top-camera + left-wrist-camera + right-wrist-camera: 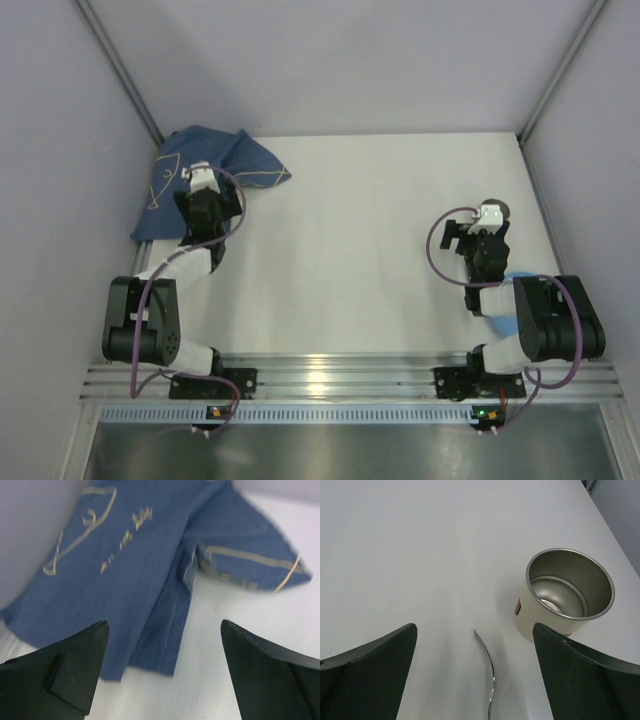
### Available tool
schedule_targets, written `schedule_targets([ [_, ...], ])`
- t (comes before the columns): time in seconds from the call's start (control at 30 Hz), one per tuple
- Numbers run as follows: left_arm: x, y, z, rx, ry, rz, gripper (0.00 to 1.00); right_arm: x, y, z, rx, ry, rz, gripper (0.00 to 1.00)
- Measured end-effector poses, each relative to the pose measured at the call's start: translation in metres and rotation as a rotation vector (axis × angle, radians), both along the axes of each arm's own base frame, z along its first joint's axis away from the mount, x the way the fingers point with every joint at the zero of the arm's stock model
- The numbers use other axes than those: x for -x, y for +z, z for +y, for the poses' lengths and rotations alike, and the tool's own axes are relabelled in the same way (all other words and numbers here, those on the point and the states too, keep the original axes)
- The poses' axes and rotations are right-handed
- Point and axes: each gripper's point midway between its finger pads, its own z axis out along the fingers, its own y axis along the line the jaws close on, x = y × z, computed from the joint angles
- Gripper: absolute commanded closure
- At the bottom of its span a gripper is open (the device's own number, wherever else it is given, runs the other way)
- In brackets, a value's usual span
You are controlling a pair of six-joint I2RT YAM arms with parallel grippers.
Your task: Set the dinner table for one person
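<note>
Right hand near steel-lined cup

The dinner table is smooth matte white; on it, the mat is woven blue cloth with pale stitching, the cup brushed metal inside, the utensil polished metal.

On the worktop we find the cloth mat at eleven o'clock, in the far left corner, with the left claw over its near edge. At three o'clock the cup stands upright. The thin utensil lies just beside it, at its eight o'clock.
</note>
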Motion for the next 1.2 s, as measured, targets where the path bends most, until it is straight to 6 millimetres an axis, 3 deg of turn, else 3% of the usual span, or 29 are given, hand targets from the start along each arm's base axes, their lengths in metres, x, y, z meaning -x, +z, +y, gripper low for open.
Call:
schedule_targets([
  [0.1, -0.031, 0.063, -0.001, 0.030, 0.013, -0.061, 0.01, 0.000, 0.000, 0.000, 0.000, 0.000, 0.000, 0.00],
  [0.17, -0.045, 0.094, -0.002, 0.066, 0.011, -0.085, 0.01, 0.000, 0.000, 0.000, 0.000, 0.000, 0.000, 0.00],
  [0.27, -0.069, 0.118, -0.002, 0.145, 0.003, -0.053, 0.01, 0.000, 0.000, -0.001, 0.000, -0.008, 0.001, 0.00],
  [0.33, -0.081, 0.114, 0.005, 0.178, 0.022, -0.002, 0.01, 0.001, 0.001, -0.002, 0.006, -0.024, 0.004, 0.00],
  [0.43, -0.086, 0.081, 0.017, 0.205, 0.074, 0.133, 0.06, 0.000, 0.012, 0.008, 0.022, -0.019, 0.046, 0.00],
  [0.5, -0.083, 0.058, 0.020, 0.213, 0.093, 0.219, 0.10, -0.012, 0.050, 0.023, -0.010, 0.007, 0.047, 0.00],
  [0.6, -0.076, 0.028, 0.015, 0.228, 0.088, 0.327, 0.19, -0.032, 0.136, 0.031, -0.201, -0.042, -0.055, 0.00],
  [0.67, -0.072, 0.015, 0.009, 0.239, 0.075, 0.376, 0.23, -0.037, 0.167, 0.028, -0.291, -0.063, -0.078, 0.00],
  [0.7, -0.072, 0.011, 0.006, 0.244, 0.066, 0.389, 0.25, -0.038, 0.170, 0.027, -0.323, -0.074, -0.059, 0.00],
  [0.77, -0.073, 0.003, 0.002, 0.247, 0.058, 0.416, 0.27, -0.041, 0.158, 0.028, -0.371, -0.088, 0.030, 0.00],
  [0.83, -0.079, -0.005, -0.004, 0.251, 0.042, 0.433, 0.29, -0.039, 0.127, 0.033, -0.386, -0.095, 0.155, 0.00],
  [0.9, -0.083, -0.016, -0.011, 0.249, 0.028, 0.455, 0.29, -0.027, 0.092, 0.035, -0.385, -0.113, 0.291, 0.00],
  [0.97, -0.086, -0.028, -0.022, 0.242, 0.011, 0.481, 0.30, -0.014, 0.070, 0.035, -0.380, -0.128, 0.377, 0.00],
  [1.1, -0.090, -0.051, -0.040, 0.221, -0.004, 0.531, 0.31, 0.008, 0.048, 0.033, -0.371, -0.147, 0.466, 0.00],
  [1.2, -0.091, -0.064, -0.044, 0.202, 0.024, 0.566, 0.32, 0.020, 0.042, 0.031, -0.365, -0.156, 0.488, 0.00],
])
